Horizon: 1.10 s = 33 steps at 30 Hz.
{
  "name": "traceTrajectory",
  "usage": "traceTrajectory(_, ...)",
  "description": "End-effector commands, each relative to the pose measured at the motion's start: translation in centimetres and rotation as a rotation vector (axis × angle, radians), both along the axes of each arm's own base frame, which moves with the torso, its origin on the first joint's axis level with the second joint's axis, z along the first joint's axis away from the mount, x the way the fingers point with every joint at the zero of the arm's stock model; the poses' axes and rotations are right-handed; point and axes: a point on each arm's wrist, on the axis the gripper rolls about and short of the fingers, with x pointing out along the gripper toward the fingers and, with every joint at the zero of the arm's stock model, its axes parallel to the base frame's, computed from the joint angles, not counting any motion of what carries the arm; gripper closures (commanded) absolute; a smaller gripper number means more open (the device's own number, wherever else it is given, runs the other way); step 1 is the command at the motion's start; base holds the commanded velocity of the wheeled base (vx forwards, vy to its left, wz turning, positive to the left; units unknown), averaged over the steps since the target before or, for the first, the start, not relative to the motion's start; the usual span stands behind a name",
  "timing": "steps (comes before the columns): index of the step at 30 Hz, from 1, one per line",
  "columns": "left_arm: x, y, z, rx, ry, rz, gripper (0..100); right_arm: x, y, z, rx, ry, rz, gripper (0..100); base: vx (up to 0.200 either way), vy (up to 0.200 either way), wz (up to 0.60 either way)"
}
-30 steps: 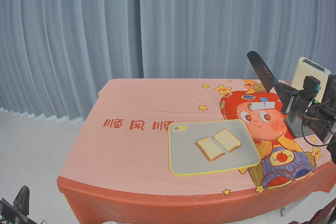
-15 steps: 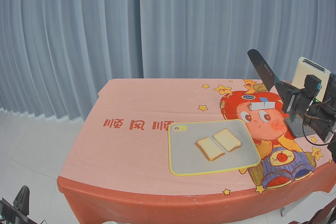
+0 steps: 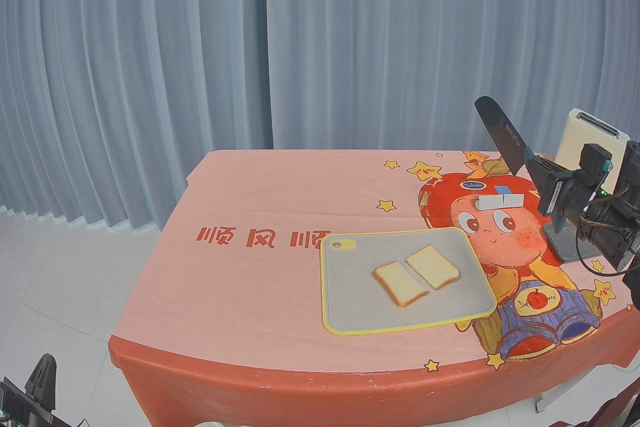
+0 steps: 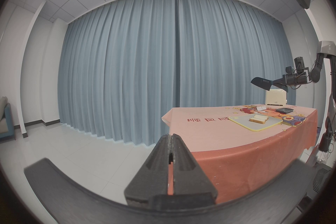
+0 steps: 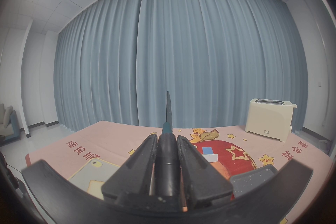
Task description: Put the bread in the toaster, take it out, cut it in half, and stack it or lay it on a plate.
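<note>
Your right gripper (image 3: 541, 173) clenches the black-bladed knife (image 3: 500, 131) aloft, blade tilted upward; your left gripper (image 4: 170, 146) hangs low, pinched together.

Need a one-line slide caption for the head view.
Right gripper holds the knife raised near the toaster; two bread halves lie on the cutting board.

Right end effector (image 5: 167, 140), raised, grips a knife (image 3: 501, 131) blade-up; left end effector (image 4: 170, 139) hangs low, fingers together.

bread halves (image 3: 400, 283) lie unobstructed from above, knife (image 3: 500, 132) held well aside.
</note>
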Motion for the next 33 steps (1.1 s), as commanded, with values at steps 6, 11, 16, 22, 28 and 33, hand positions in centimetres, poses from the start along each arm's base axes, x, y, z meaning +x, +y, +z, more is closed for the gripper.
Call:
traceTrajectory(6,0.1,0.0,-0.5,0.0,0.018,0.001,100,0.1,0.0,-0.1,-0.001,0.003,-0.002,100,0.0,0.0,0.0)
traceTrajectory(11,0.1,0.0,-0.5,0.0,0.018,0.001,100,0.2,0.0,-0.1,-0.001,0.003,-0.002,100,0.0,0.0,0.0)
traceTrajectory(16,0.1,0.0,-0.5,0.0,0.018,0.001,100,0.6,0.0,0.0,0.0,-0.002,-0.009,100,0.0,0.0,0.0)
traceTrajectory(22,0.1,0.0,-0.5,0.0,0.018,0.001,100,0.8,-0.3,-0.3,0.001,0.015,-0.021,100,0.0,0.0,0.0)
traceTrajectory(28,0.1,0.0,-0.5,0.0,0.018,0.001,100,1.5,-1.4,-0.5,0.0,0.024,-0.064,100,0.0,0.0,0.0)
traceTrajectory(33,0.1,0.0,-0.5,0.0,0.018,0.001,100,1.9,-1.9,-0.8,0.005,0.039,-0.07,100,0.0,0.0,0.0)
